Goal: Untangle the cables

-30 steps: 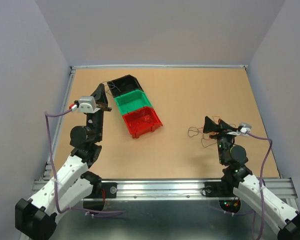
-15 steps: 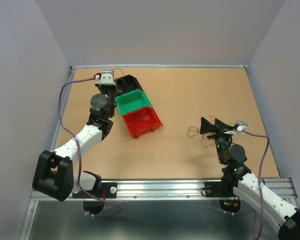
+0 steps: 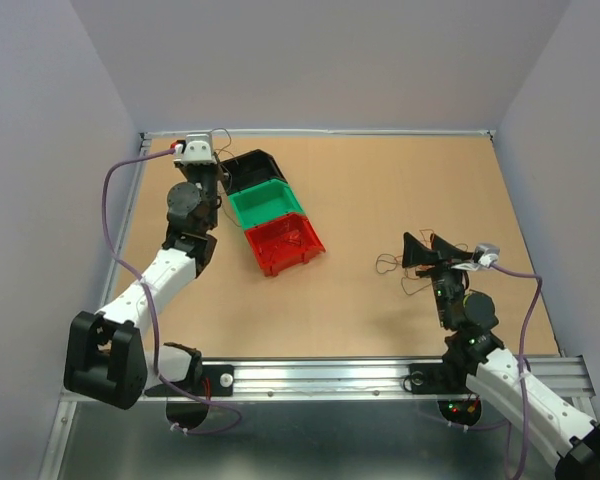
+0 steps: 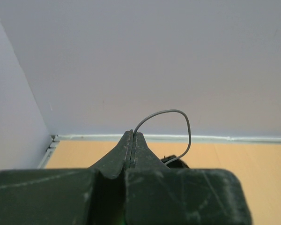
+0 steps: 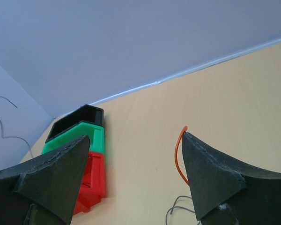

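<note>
The cables (image 3: pixel 398 268) lie in a loose tangle right of centre, under the right pincer (image 5: pixel 136 136), which gapes wide with an orange wire (image 5: pixel 177 157) beside one finger. One dark wire (image 4: pixel 168 110) is in the upper left, clenched in the left pincer (image 4: pixel 132 137) near the black bin (image 3: pixel 270 157). The step looks like sorting out a single wire. The next move probably calls for letting it go over a bin. The desk (image 3: pixel 380 180) is tan board, with pale grey walls (image 3: pixel 320 60) around it.
</note>
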